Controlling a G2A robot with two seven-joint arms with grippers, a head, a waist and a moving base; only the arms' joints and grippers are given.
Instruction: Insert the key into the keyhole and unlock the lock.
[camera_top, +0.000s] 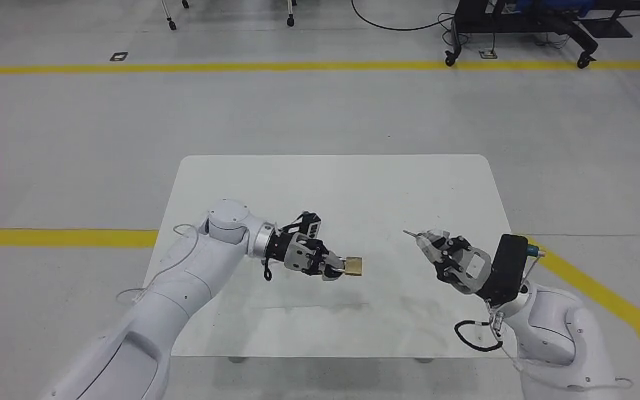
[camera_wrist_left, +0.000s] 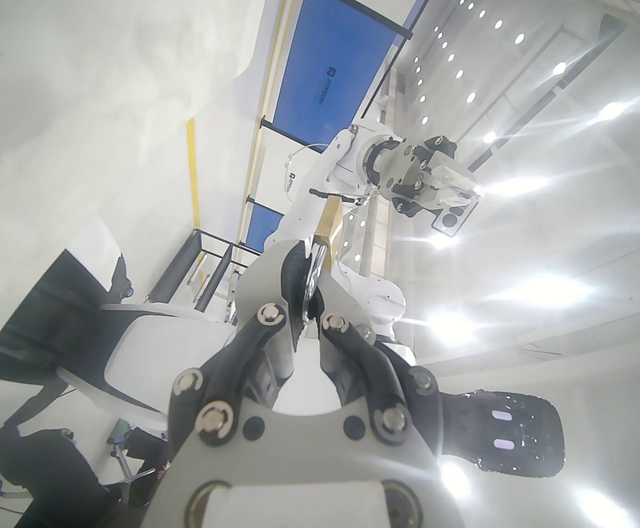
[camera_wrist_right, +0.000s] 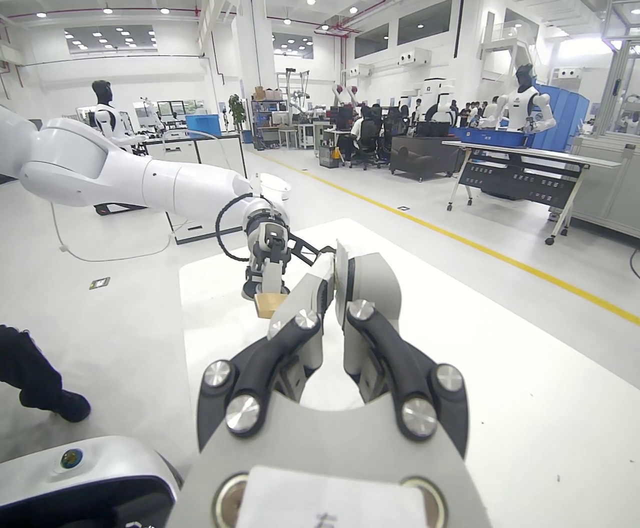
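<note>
Over the white table (camera_top: 400, 190), my left gripper (camera_top: 335, 268) holds a brass padlock (camera_top: 352, 265) by its silver shackle (camera_wrist_left: 316, 260). The lock's brass body (camera_wrist_left: 327, 220) sticks out past the fingertips toward the other arm. My right gripper (camera_top: 432, 243) is shut on a small silver key (camera_top: 411, 236), whose tip points past the rear side of the padlock across a short gap. In the right wrist view the key (camera_wrist_right: 339, 255) is pinched edge-on between the fingers. The padlock (camera_wrist_right: 270, 302) hangs just beyond it, partly hidden by a finger. The keyhole is not visible.
The table's bare white top stretches behind and between the two arms, its front edge (camera_top: 300, 357) close under them. Yellow floor lines (camera_top: 300, 67) run past the table. A wheeled black cart (camera_top: 520, 25) stands far behind at the right.
</note>
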